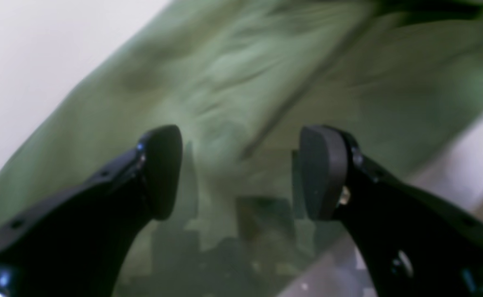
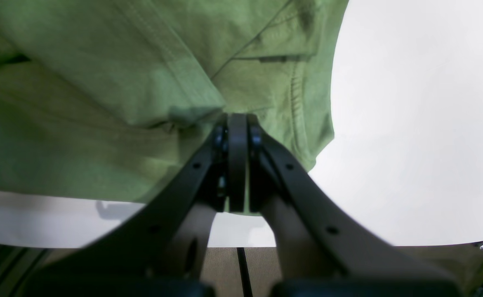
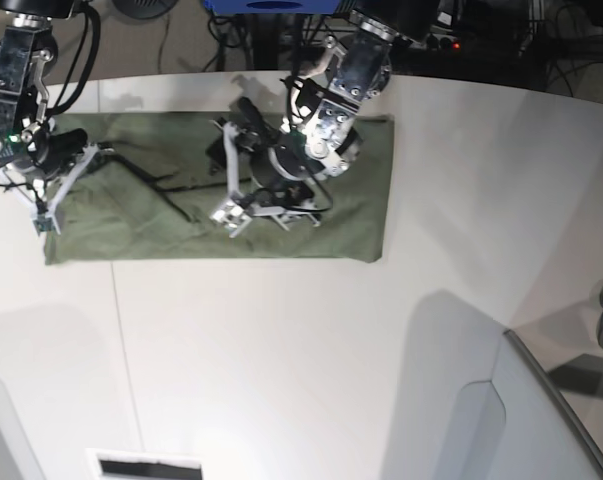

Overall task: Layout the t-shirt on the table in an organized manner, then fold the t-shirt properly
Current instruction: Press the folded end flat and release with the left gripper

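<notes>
The olive-green t-shirt (image 3: 181,225) lies spread in a wide rectangle on the white table (image 3: 281,350), toward its back left. My left gripper (image 3: 226,175) hovers over the shirt's middle. In the left wrist view the left gripper (image 1: 241,173) is open and empty, and the shirt (image 1: 245,74) below it is blurred. My right gripper (image 3: 45,215) is at the shirt's left edge. In the right wrist view the right gripper (image 2: 237,123) is shut on a fold of the shirt (image 2: 101,82) near a stitched hem, with bare table (image 2: 410,123) beside it.
A thin dark seam (image 3: 121,340) runs across the tabletop. A grey-white angled panel (image 3: 526,420) stands at the front right and another (image 3: 1,430) at the front left. Cables and dark equipment (image 3: 481,40) line the table's back edge.
</notes>
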Controlling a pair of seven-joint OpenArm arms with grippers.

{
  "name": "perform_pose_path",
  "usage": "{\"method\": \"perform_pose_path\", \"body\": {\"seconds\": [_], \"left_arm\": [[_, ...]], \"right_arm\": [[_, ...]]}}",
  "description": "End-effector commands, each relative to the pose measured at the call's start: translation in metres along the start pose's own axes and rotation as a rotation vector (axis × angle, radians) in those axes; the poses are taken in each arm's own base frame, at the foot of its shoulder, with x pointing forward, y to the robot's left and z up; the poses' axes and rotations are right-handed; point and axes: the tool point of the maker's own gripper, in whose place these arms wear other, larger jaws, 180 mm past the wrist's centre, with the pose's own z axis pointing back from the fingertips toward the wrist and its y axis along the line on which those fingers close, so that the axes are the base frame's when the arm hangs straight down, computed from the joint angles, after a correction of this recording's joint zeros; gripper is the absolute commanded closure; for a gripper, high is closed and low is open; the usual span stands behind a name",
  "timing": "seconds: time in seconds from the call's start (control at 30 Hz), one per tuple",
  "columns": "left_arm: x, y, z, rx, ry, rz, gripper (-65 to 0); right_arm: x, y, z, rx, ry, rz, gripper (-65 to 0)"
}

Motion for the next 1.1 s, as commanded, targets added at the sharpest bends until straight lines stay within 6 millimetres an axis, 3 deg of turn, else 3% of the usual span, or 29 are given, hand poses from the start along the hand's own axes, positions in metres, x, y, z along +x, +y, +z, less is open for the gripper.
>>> {"method": "perform_pose_path", "body": {"seconds": [0.0,0.1,0.2,0.23,0.33,0.43,0.53,0.7,0.83,0.97,1.07], "left_arm": [[0.021,0.003,0.004,0.008,-0.061,0.0,-41.0],[0.031,0.017,0.015,0.05,-0.1,0.011,-30.9],[0.028,0.056,0.033,0.148,-0.117,0.085,-5.6],[0.022,0.074,0.039,0.191,-0.112,0.118,0.0],[-0.003,0.12,0.055,0.3,-0.089,0.222,0.0],[-0.025,0.148,0.057,0.354,-0.061,0.289,0.0],[-0.043,0.152,0.05,0.353,-0.051,0.292,0.0],[-0.076,0.14,0.028,0.31,-0.007,0.333,0.0],[-0.067,0.143,0.032,0.321,-0.042,0.323,0.0],[-0.041,0.153,0.057,0.373,-0.127,0.286,0.0],[-0.045,0.144,0.068,0.375,-0.106,0.271,0.0]], "right_arm": [[0.01,-0.006,0.004,-0.016,-0.031,0.006,0.0],[0.01,-0.006,0.004,-0.016,-0.031,0.006,0.0],[0.011,-0.006,0.004,-0.016,-0.035,0.006,0.0],[0.011,-0.005,0.004,-0.014,-0.035,0.005,0.0],[0.011,-0.004,0.004,-0.011,-0.037,0.002,0.0],[0.012,-0.004,0.004,-0.011,-0.04,0.002,0.0],[0.014,-0.005,0.004,-0.011,-0.043,0.002,0.0],[0.014,-0.005,0.004,-0.011,-0.043,0.002,0.0],[0.012,-0.005,0.004,-0.012,-0.039,0.003,0.0],[0.011,-0.004,0.004,-0.012,-0.038,0.003,0.0],[0.011,-0.005,0.004,-0.013,-0.037,0.002,0.0]]}}
